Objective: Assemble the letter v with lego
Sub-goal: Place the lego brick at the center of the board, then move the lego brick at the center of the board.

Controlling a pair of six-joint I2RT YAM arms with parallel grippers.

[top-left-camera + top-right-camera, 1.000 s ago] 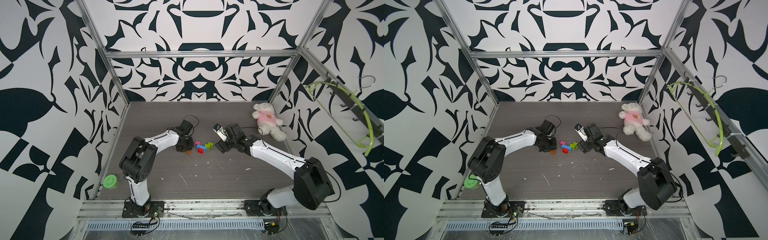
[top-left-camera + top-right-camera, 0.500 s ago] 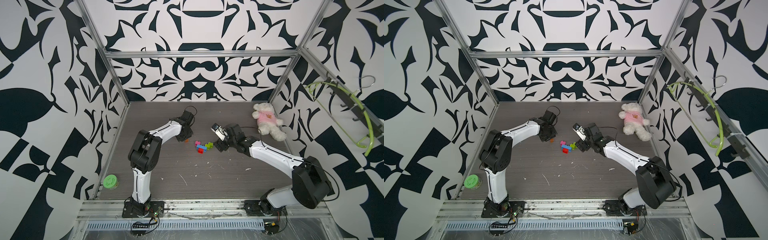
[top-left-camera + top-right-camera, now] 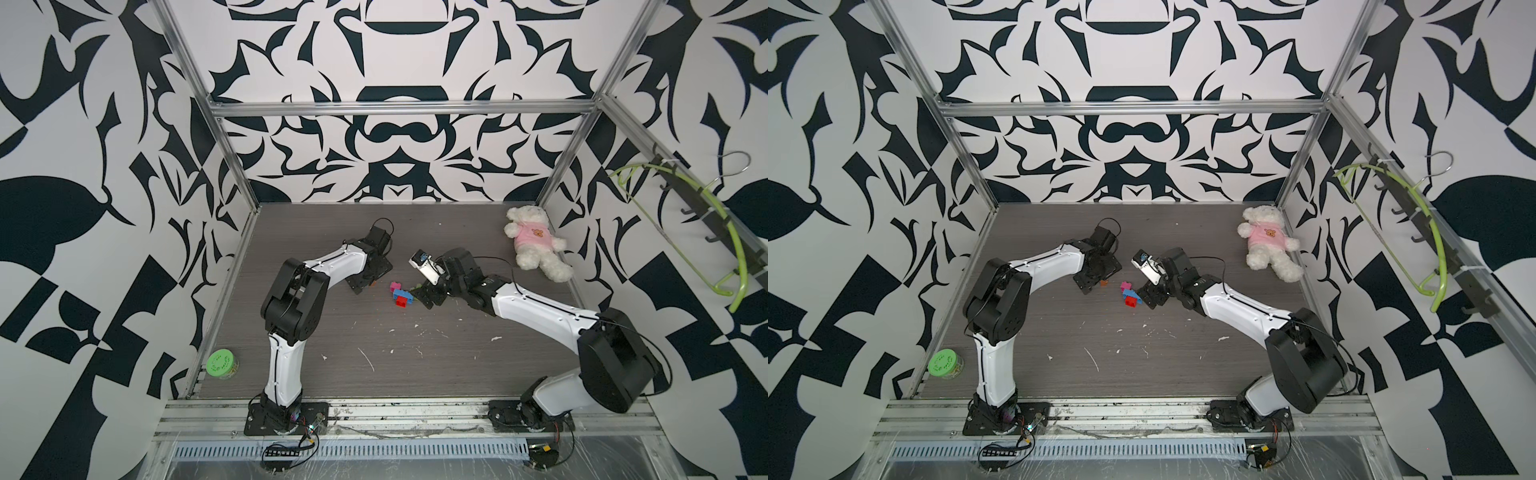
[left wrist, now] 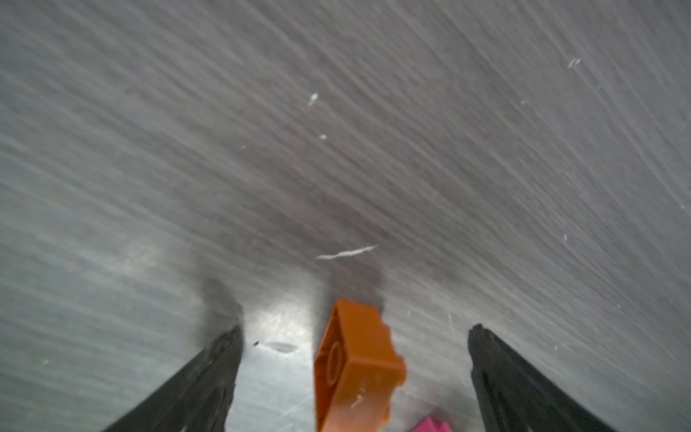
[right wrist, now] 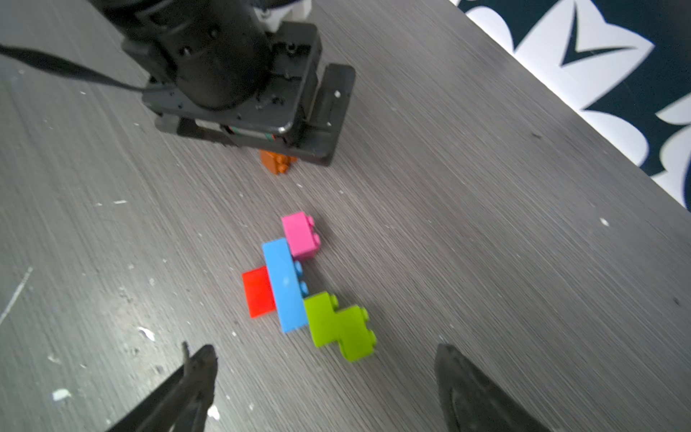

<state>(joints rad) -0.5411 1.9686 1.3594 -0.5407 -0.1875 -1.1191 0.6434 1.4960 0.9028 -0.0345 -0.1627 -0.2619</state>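
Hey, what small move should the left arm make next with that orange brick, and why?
Probably close the left gripper on the orange brick. It lies loose between the open fingers, apart from the pink brick at the end of the joined row, which it has yet to join.

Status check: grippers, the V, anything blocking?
Both open: left gripper straddling loose orange brick, right gripper by cluster, lime end. Pink-blue-red-lime joined; orange not yet attached. Teddy bear far aside.
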